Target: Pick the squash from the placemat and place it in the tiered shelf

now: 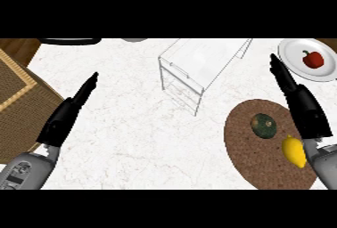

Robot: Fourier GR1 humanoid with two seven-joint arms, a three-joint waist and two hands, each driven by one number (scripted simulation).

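Left hand (69, 111), right hand (299, 100): fingers straight.

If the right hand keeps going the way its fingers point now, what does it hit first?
Hard to say: the right hand points up-left past the white plate's left rim. Height is unclear, so it may pass above it.

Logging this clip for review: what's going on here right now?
Nothing is held yet. Both black hands, left and right, are open above the white marble counter. The dark green round squash lies beside a yellow lemon on the round brown woven placemat. The clear wire tiered shelf stands apart.
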